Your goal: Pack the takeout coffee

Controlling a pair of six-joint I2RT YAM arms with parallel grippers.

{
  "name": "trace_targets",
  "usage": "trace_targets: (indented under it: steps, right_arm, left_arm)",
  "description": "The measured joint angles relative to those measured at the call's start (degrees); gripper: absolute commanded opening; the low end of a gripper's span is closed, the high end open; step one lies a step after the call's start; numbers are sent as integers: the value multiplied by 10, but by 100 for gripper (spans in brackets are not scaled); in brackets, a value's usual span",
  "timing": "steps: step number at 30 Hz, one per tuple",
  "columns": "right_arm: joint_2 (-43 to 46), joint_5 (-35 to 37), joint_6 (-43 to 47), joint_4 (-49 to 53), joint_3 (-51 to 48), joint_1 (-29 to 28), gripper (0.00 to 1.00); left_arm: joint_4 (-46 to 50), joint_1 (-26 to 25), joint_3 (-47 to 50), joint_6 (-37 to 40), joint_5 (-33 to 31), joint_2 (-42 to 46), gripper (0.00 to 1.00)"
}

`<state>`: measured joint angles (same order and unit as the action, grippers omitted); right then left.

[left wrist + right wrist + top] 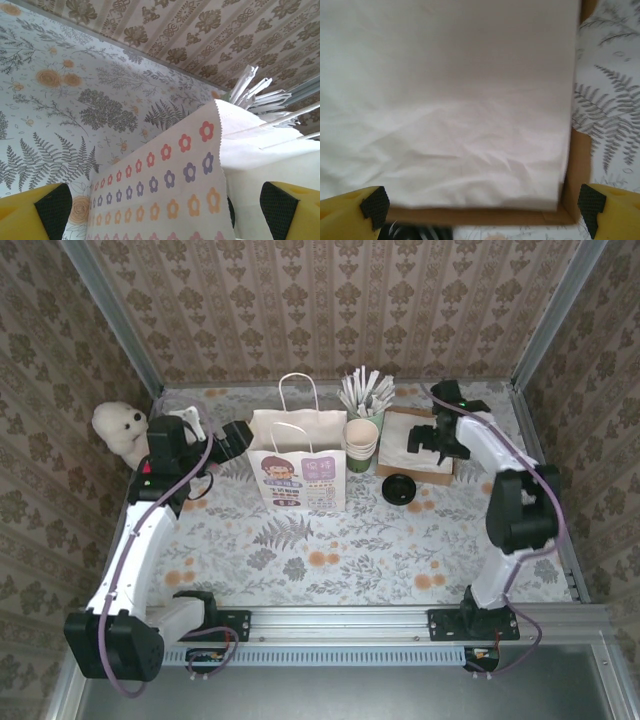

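**Right claw** (483,206): jaws wide and holding nothing, poised over the white napkins (445,100) in their brown tray (577,165).

**Left claw** (167,206): jaws wide with nothing gripped, straddling the flowered side wall of the paper bag (165,185) near its mouth.

**Takeout coffee** (358,462): judged to be the cup already inside the paper bag. Its lid cannot be made out.

**Nearby:** a loose black lid (398,488) lies in front of the tray, and stirrers (366,390) stand behind the cups.

**Handling note (judgement):**
- The left claw should pinch the bag wall lightly, so the mouth stays open and the bag stays upright.
- The right claw should go down and grip a napkin from the tray.
- It should then lift the napkin straight up, clear of the cream stack and stirrers.
- It should lower the napkin between the handles.
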<state>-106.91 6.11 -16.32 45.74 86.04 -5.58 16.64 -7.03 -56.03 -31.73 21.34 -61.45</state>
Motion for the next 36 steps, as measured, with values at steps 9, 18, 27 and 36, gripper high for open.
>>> trace_targets:
  steps: [9, 18, 27, 36]
  right_arm:
    - [-125, 10, -19, 29, 130, -9, 99]
    - [-173, 10, -33, 42, 147, -10, 69]
    - [-164, 11, -31, 42, 147, -12, 31]
    - [-108, 23, -20, 31, 128, -12, 0]
  left_arm:
    - [1, 0, -6, -1, -2, -32, 100]
    - [2, 0, -16, -1, -2, -41, 100]
    - [3, 0, -16, -2, -2, -46, 100]
    - [5, 0, -17, -2, 1, -46, 100]
